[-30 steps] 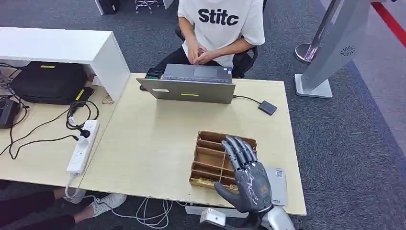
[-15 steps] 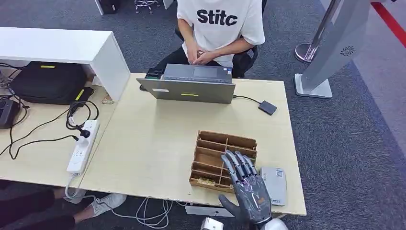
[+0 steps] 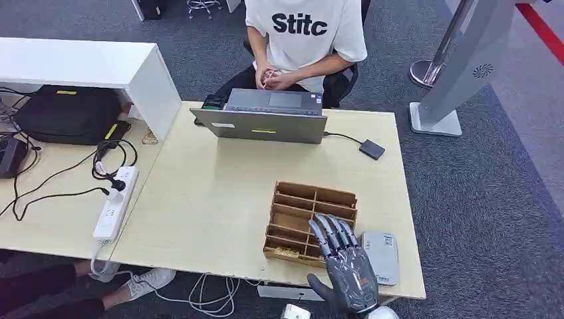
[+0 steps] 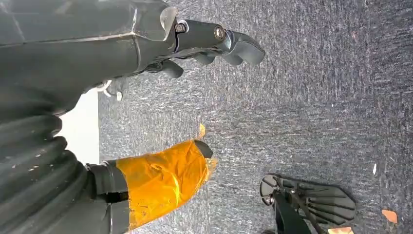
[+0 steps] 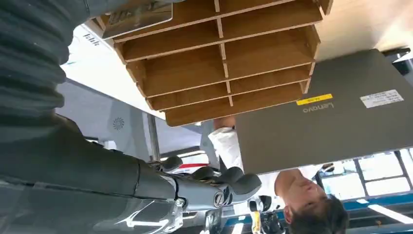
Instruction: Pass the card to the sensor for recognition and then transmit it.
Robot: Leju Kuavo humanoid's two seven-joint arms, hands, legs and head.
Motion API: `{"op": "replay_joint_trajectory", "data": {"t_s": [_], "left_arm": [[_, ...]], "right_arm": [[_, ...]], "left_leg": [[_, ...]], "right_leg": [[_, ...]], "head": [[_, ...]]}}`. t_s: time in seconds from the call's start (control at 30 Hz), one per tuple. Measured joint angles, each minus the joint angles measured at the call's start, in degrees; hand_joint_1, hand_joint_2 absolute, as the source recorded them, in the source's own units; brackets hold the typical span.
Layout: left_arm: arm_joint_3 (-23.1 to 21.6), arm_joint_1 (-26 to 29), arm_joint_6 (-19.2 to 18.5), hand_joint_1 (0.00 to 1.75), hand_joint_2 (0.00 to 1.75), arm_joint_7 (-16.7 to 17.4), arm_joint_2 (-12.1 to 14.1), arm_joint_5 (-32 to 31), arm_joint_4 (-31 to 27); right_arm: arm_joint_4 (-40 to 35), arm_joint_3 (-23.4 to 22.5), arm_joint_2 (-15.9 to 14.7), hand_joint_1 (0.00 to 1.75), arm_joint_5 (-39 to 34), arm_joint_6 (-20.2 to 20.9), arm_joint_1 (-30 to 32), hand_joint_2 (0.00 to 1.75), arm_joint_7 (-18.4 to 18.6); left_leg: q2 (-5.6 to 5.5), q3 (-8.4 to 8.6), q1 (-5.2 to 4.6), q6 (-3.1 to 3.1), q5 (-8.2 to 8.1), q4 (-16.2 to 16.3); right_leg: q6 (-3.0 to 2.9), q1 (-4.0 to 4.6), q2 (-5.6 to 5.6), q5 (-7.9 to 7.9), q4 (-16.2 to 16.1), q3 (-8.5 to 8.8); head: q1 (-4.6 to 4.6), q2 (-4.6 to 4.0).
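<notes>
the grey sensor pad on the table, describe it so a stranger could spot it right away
On the light wooden table, look at the near right corner. Beside the brown wooden divider tray, on its right, lies the sensor pad: a flat grey rounded rectangle, larger and paler than the small black box cabled to the laptop.

There's the card, a small pale rectangle with dark print, lying flat in the front-left compartment of the wooden organiser, right at the corner nearest the robot. In the right wrist view the card shows rows of fine lettering on its face and fills most of its slot. And the sensor, a flat grey rounded slab with a small label, sits on the table just beside the organiser's right side, close to the table's front edge, the card well short of it
</notes>
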Motion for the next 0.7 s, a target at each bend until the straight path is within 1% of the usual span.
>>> {"op": "replay_joint_trajectory", "data": {"t_s": [0.07, 0.2, 0.4, 0.53, 0.7], "left_arm": [[0.1, 0.0, 0.0, 0.0, 1.75, 0.0, 0.0, 0.0, 0.0], [0.3, 0.0, 0.4, 0.0, 1.75, 0.1, 0.0, 0.0, 0.0], [0.3, 0.0, 0.7, 0.0, 1.75, 0.3, -0.2, -0.2, 0.0], [0.4, 0.0, 0.7, 0.0, 1.75, 0.3, -0.3, -0.2, 0.0], [0.7, 0.0, 0.8, 0.0, 1.75, 0.3, -0.3, 0.0, 0.0]], "right_arm": [[0.0, 0.0, 0.0, 0.0, 0.8, -0.1, 0.0, 1.75, 0.4], [0.7, -0.1, 0.0, 0.0, 6.6, -0.8, 0.0, 1.75, 3.8], [4.6, -0.5, 0.0, 0.0, 12.2, -2.1, -0.1, 1.75, 7.1], [7.0, -0.6, 0.0, 0.0, 12.8, -2.1, -0.1, 1.75, 8.7], [9.0, -0.6, -0.1, 0.0, 10.2, -1.4, -0.1, 1.75, 7.7]], "left_leg": [[0.0, 0.0, 0.0, 0.0, 0.0, 0.0], [0.0, 0.0, 0.0, 0.0, 0.0, 0.0], [0.0, 0.0, 0.0, 0.0, 0.0, 0.0], [0.0, 0.0, 0.0, 0.0, 0.0, 0.0], [0.0, 0.0, 0.0, 0.0, 0.0, 0.0]], "right_leg": [[0.0, 0.0, 0.0, 0.0, 0.0, 0.0], [0.0, 0.0, 0.0, 0.0, 0.0, 0.0], [0.0, 0.0, 0.0, 0.0, 0.0, 0.0], [0.0, 0.0, 0.0, 0.0, 0.0, 0.0], [0.0, 0.0, 0.0, 0.0, 0.0, 0.0]], "head": [[0.0, 0.0], [0.0, 0.0], [0.0, 0.0], [0.0, 0.0], [0.0, 0.0]]}}
